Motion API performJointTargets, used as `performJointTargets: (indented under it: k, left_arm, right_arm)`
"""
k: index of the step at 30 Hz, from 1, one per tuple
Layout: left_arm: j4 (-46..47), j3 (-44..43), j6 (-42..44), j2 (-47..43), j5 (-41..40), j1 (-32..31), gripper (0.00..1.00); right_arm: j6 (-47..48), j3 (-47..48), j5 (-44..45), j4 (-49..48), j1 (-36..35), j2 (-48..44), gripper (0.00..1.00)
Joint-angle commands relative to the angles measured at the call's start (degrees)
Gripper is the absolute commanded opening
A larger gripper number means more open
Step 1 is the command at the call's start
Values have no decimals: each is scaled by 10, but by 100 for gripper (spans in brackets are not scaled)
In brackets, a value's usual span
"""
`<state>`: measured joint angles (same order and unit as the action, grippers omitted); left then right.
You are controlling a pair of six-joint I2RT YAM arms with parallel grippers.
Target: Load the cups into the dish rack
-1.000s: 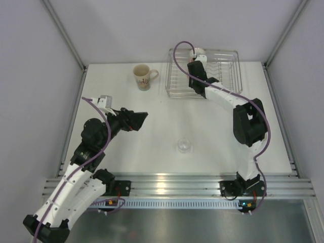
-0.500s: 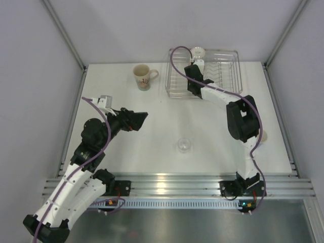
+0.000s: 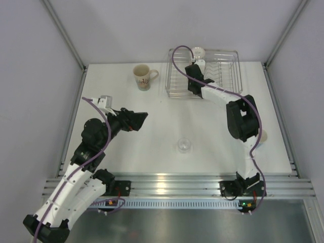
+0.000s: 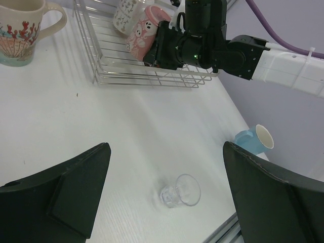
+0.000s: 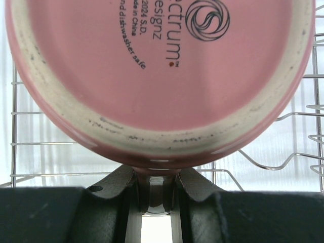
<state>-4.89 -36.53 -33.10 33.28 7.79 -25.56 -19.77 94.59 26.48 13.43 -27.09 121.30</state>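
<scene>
We have the right pincer (image 5: 157,183) reaching over the dish rack (image 3: 229,51), clamped on a pink mug (image 4: 142,35). In the right wrist view the mug's base fills the view, printed lettering and all, with the two fingers squeezed onto a narrow dark-red part just below it; whether that is the handle or the rim we cannot tell. From the left wrist view, the pink mug sits tilted inside the rack's wire walls, just beside a white patterned mug (image 4: 126,13) already in there.

The left pincer (image 3: 142,120) hangs above the counter (image 3: 212,126) with its fingers spread wide apart, gripping nothing. Below it, out on the open counter, we see a small clear glass (image 4: 180,191).

The cream floral mug (image 3: 143,77) stands upright just left of the rack, handle pointing towards it. A light blue cup (image 4: 251,140) stands upright near the counter's right edge, partly hidden by the right arm's elbow in the overhead view.
</scene>
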Motion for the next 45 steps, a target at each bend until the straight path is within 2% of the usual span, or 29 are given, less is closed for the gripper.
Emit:
performJointTargets:
  k: [1,6,13,18,24,32,39,45]
  left_arm:
    - [16,2,-4,1,-8,-1,98]
    - [16,-1,-3,1,-8,-1,98]
    - [15,-11,-1,4,-7,-1,98]
    - [15,-13,-2,8,-4,-2,98]
    - [16,-17,-4,9,-2,-1,98]
    - [16,-15,-6,4,-2,-1,98]
    - [15,-15,-9,2,-1,-2,98]
    - [18,-13,-15,4,1,-1,98]
  right_arm:
    - [-9,24,12,-41,5,-17,0]
    - [-1,17,9,-39,7,-19,0]
    - [7,31,16,-10,9,-25,12]
    - [13,53,35,32,9,-19,13]
    - [22,49,17,39,12,-26,18]
    - [24,62,13,62,13,-23,34]
    - [28,62,30,83,13,-29,33]
    - [32,41,23,72,13,-48,21]
